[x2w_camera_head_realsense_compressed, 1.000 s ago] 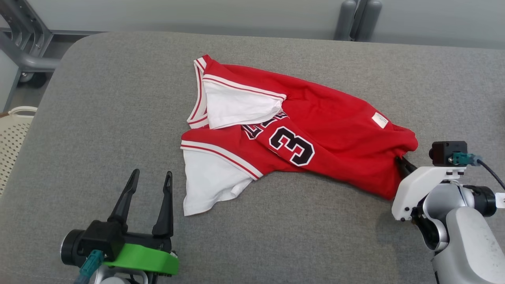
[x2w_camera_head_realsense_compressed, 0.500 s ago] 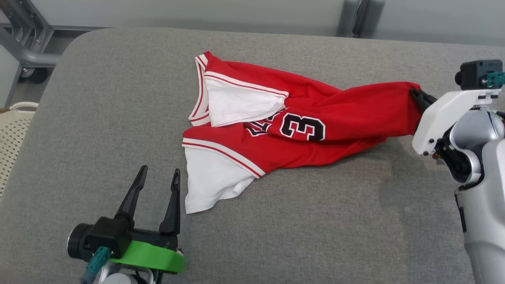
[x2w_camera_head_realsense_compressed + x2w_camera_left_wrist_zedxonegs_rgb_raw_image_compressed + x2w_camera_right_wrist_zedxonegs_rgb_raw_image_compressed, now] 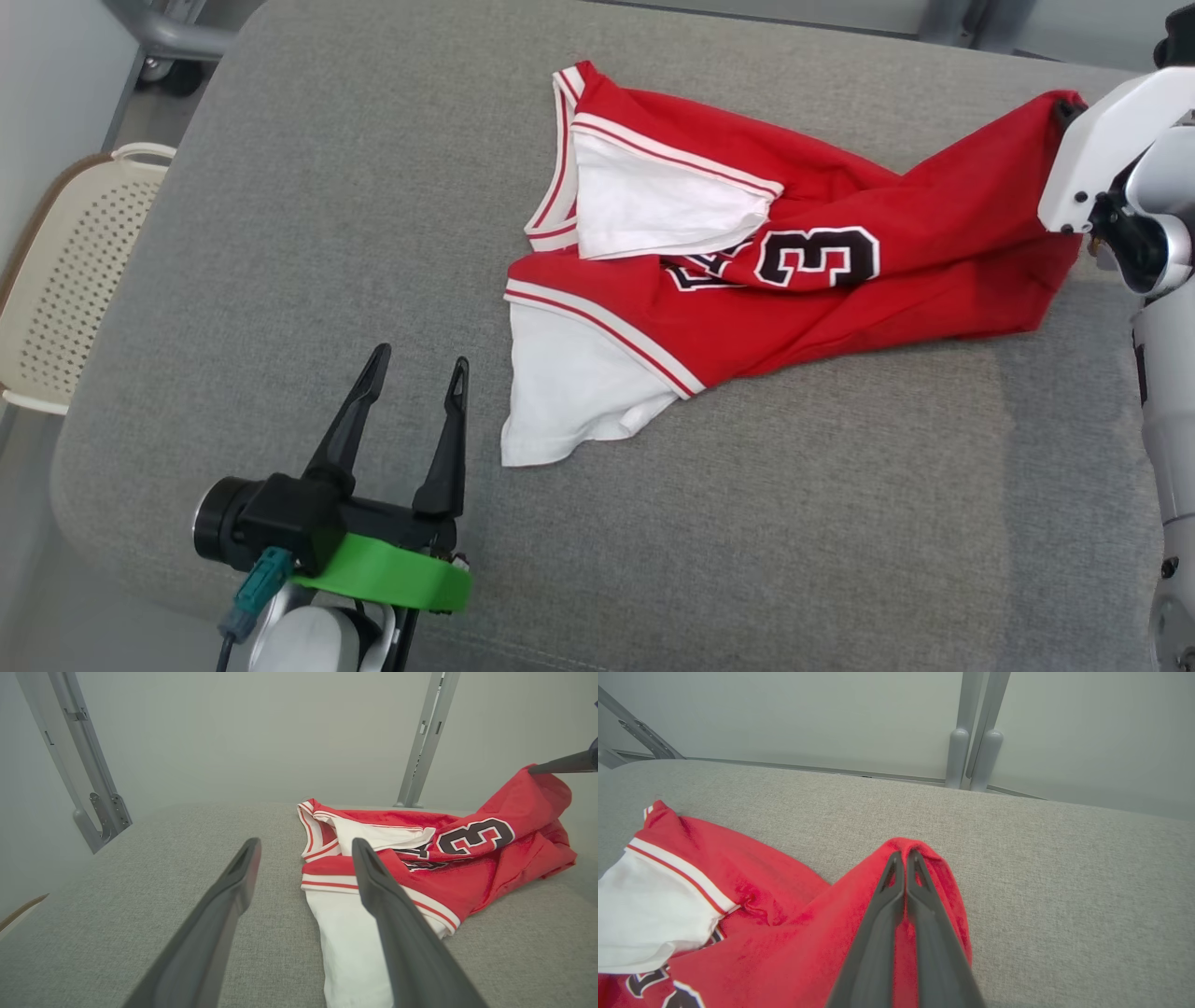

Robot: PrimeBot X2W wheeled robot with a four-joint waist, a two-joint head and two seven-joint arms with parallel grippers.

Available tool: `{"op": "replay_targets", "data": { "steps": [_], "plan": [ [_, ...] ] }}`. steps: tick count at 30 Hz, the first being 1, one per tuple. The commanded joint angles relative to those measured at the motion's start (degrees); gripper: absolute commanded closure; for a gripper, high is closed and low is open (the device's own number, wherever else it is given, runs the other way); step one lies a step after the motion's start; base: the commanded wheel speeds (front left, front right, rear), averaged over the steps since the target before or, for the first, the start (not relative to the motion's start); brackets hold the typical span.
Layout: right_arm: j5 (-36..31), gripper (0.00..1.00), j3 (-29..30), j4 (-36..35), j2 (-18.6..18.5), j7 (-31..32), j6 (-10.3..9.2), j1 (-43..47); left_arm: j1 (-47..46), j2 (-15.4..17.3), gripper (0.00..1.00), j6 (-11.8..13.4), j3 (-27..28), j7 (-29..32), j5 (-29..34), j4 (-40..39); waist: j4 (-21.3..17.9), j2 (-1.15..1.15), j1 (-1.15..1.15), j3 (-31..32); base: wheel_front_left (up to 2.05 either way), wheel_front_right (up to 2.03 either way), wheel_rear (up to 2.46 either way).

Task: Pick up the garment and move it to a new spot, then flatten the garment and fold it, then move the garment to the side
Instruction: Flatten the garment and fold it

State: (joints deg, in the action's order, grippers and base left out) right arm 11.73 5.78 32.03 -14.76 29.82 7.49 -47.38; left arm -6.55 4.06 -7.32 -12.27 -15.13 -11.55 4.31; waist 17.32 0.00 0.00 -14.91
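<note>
Red jersey [image 3: 934, 299] edge pinched in right gripper [image 3: 906, 855], left gripper [image 3: 420, 357] spread nearby

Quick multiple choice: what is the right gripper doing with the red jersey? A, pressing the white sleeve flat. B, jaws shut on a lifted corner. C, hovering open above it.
B: the right gripper has its jaws closed together on a fold of the red jersey raised above the grey surface.

Left gripper [image 3: 304, 845] fingers spread wide over grey cushion [image 3: 140, 896]; red jersey [image 3: 490, 872] near, far corner raised
</note>
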Motion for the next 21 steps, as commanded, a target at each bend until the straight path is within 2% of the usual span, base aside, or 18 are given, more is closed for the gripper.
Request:
{"op": "replay_targets", "data": {
  "steps": [1, 11, 12, 13, 17, 21],
  "plan": [
    [-1.62, 1.0, 0.59, 2.47, -0.25, -1.28, 0.0, -2.45, -1.3, -0.41, 0.0, -0.2, -0.49, -0.01, -0.52, -0.07, 3.63, 0.0, 0.0, -3.27, 0.0, 0.0, 0.0],
    [-8.81, 1.0, 6.74, 13.4, -0.86, -8.4, 0.0, -9.68, -3.03, -0.77, 0.0, -0.18, -4.29, 0.0, -1.34, -0.17, 8.5, 0.0, 0.0, -5.8, 0.0, 0.0, 0.0],
    [-9.66, 0.76, 7.57, 14.27, -0.71, -9.5, 0.0, -10.25, -3.1, -0.79, 0.0, -0.18, -4.53, 0.0, -1.38, -0.18, 8.8, 0.0, 0.0, -5.95, 0.0, 0.0, 0.0],
    [-10.57, 0.0, 8.13, 15.24, -0.62, -10.41, 0.0, -10.8, -3.26, -0.81, 0.0, -0.18, -4.69, 0.0, -1.39, -0.18, 8.99, 0.0, 0.0, -6.1, 0.0, 0.0, 0.0],
    [-12.8, 0.0, 8.12, 18.65, -0.06, -12.44, 0.0, -12.33, -3.69, -0.95, 0.0, -0.19, -4.56, -0.01, -0.5, -0.49, 9.07, 0.0, 0.0, -6.27, 0.0, 0.0, 0.0],
    [-11.1, 0.0, 5.21, 20.56, -0.14, -13.85, 0.0, -11.88, -2.96, -0.92, 0.0, -0.18, -3.11, 0.0, 0.16, -0.28, 7.08, 0.0, 0.0, -4.95, 0.0, 0.0, 0.0]
  ]
}}
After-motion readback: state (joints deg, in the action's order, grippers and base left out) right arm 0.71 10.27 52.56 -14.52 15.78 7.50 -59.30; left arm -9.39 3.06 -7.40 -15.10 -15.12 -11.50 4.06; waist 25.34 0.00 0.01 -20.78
